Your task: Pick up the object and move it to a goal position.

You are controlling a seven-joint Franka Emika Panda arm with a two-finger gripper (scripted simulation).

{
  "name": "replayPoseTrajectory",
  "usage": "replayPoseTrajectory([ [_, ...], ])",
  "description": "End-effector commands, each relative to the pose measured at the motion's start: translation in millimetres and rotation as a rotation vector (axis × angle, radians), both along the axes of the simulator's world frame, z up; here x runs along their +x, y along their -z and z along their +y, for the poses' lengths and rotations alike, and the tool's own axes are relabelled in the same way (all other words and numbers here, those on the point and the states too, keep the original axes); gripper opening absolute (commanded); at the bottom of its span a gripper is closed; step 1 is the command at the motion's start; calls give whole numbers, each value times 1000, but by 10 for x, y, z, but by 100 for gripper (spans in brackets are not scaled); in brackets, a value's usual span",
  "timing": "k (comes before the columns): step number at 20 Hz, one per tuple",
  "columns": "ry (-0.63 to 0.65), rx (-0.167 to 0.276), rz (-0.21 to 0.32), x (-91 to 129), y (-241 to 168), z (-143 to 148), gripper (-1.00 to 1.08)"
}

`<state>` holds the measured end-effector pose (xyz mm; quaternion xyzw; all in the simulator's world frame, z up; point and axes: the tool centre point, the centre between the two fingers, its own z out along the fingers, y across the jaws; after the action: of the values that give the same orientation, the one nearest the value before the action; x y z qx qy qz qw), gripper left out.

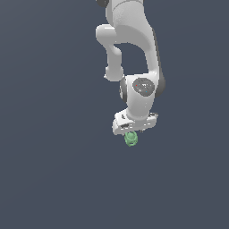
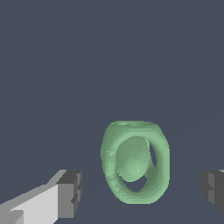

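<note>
Everything sits against a flat, dark slate-blue ground (image 1: 49,170) that fills both views without a seam or edge I can make out.

My own white, glossy, jointed arm (image 1: 134,40) comes down from the top of the exterior view, bends at a rounded elbow, and ends in a stubby wrist housing with a grey disc on its face.

Below that housing hangs my white pincer with dark grey finger pads (image 2: 140,190). In the wrist view its two fingers stand wide apart: one white finger tipped with a grey pad (image 2: 70,193) on one side, and the other grey pad just showing at the opposite edge of the picture. Neither pad touches anything.

The small light-green, lumpy, ring-like object with ridges and hollows (image 2: 135,162) lies between my two fingers, a little nearer the first finger than the other, with clear dark ground showing on either side of it. It is narrower than the gap. Through its open loops I see a rounded inner lobe of the same green.

In the exterior view the same green object (image 1: 131,138) sits directly beneath my pincer, just under its lower edge. Whether it rests on the ground there I cannot tell.
</note>
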<state>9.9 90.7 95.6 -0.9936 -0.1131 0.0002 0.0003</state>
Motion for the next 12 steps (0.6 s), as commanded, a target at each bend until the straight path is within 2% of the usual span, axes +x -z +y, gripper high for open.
replayPoseTrajectory([
  [1, 1, 0, 0, 1, 29, -6, 100],
  [12, -5, 0, 0, -9, 487, 9, 100],
])
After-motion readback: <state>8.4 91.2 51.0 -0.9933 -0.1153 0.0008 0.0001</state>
